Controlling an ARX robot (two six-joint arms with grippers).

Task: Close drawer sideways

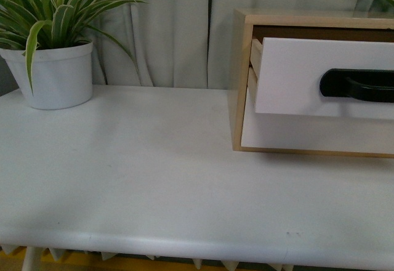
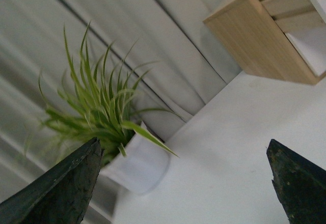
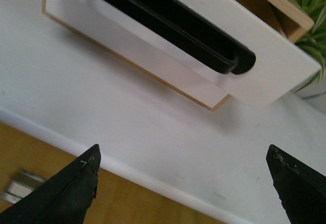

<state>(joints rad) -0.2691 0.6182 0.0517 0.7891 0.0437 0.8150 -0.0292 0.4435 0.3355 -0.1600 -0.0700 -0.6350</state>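
Drawer (image 1: 308, 77) ajar at 2 o'clock; likely light, stiff, free-sliding; push flat front beside handle (image 1: 357, 85). Left gripper (image 2: 183, 150), right gripper (image 3: 183, 152): jaws apart, empty.

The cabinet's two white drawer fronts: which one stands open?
The upper drawer, with the black bar handle: it juts forward, its pale wood side showing. The lower front sits back inside the cabinet.

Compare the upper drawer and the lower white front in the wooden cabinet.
The upper drawer stands pulled out of the cabinet, with its pale wood side showing; the lower front sits flush inside the frame. The upper drawer carries a long black bar handle; the lower front shows no handle in the part that is visible. Both are flat and white, and both sit in the same light-wood cabinet.
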